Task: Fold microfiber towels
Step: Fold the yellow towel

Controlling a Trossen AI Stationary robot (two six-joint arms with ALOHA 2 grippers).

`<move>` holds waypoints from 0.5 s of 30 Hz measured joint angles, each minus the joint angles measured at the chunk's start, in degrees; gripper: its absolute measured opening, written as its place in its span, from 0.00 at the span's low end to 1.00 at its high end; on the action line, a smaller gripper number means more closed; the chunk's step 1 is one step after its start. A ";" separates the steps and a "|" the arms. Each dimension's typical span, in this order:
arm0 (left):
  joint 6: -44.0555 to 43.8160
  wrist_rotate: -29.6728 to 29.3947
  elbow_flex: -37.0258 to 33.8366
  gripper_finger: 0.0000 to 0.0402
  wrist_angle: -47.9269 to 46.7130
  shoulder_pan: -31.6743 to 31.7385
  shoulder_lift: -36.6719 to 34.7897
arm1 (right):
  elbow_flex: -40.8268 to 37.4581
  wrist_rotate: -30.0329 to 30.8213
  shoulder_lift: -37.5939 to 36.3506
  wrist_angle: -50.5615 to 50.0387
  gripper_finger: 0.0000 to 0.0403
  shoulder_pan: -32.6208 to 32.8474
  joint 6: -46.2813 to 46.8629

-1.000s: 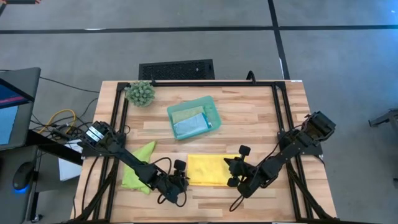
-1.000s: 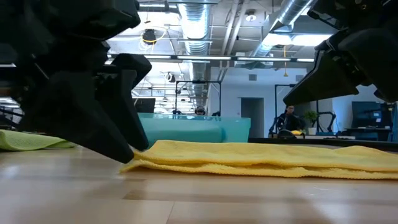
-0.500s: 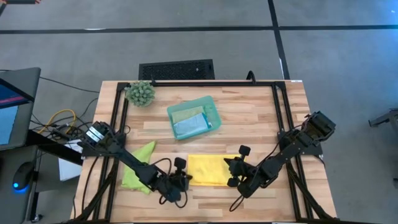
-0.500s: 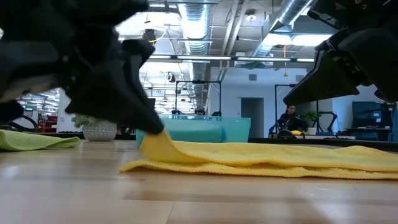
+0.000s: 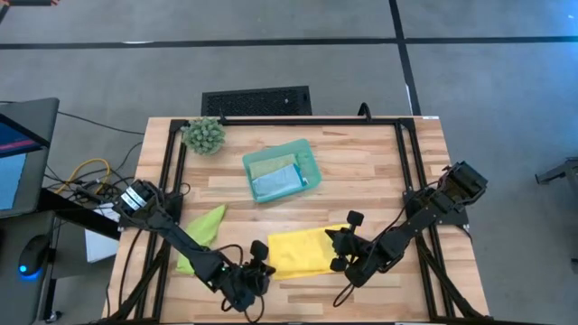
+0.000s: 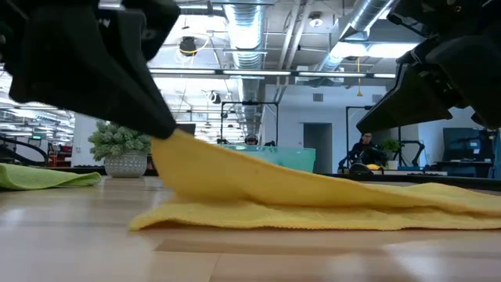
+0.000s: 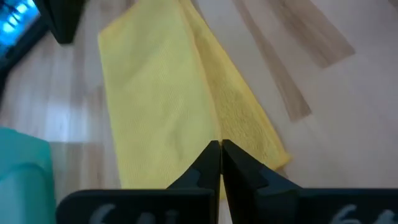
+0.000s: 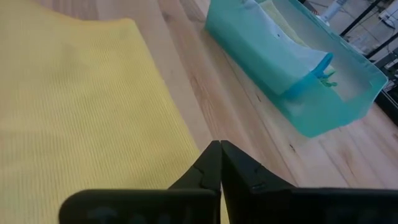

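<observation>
A yellow microfiber towel (image 5: 302,250) lies folded in layers near the table's front, between my two grippers. My left gripper (image 5: 262,262) is shut on its left end, which stands raised off the wood (image 6: 178,149). The layer beneath (image 6: 258,215) stays flat. My right gripper (image 5: 332,244) is shut and empty above the towel's right end. A lime green towel (image 5: 202,233) lies flat to the left. A light blue towel (image 5: 275,183) and a pale green one (image 5: 267,163) sit in the teal tray (image 5: 308,162). My left gripper pinches the upper layer at the yellow towel's left end (image 7: 198,132) between its two fingers, slanting down from the near left. That end is lifted (image 6: 178,149) and slopes down to the right, where the towel rests on the table. My right gripper is shut on nothing above the towel's right end (image 8: 184,132), slanting down from the right. Its own fingers are clear of the towel. That end of the towel stays low on the table (image 6: 470,200).
A spiky green plant ball (image 5: 204,134) stands at the far left corner. Black frame rails (image 5: 170,171) run along both table sides. Bare wood (image 5: 370,171) lies right of the tray. A person (image 6: 362,150) sits far back in the room.
My left gripper has shut on the yellow towel's left end, then risen and drawn toward the near edge. The upper layer there has lifted clear and peeled up, while the lower layer's left end has slid toward the near edge and the right end has stayed put.
</observation>
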 joint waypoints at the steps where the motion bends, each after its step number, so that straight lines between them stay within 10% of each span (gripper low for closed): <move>1: -0.80 0.63 -0.15 0.00 -0.21 0.20 0.00 | 0.00 0.00 0.00 0.00 0.07 0.00 0.02; 6: -2.37 2.54 -1.06 0.00 -0.41 1.43 0.00 | 0.31 -0.66 -0.32 -1.74 0.07 -0.84 2.49; 15: -3.75 4.86 -1.11 0.00 -0.48 2.57 -0.02 | 6.02 -23.74 -11.39 -20.65 0.20 0.04 8.61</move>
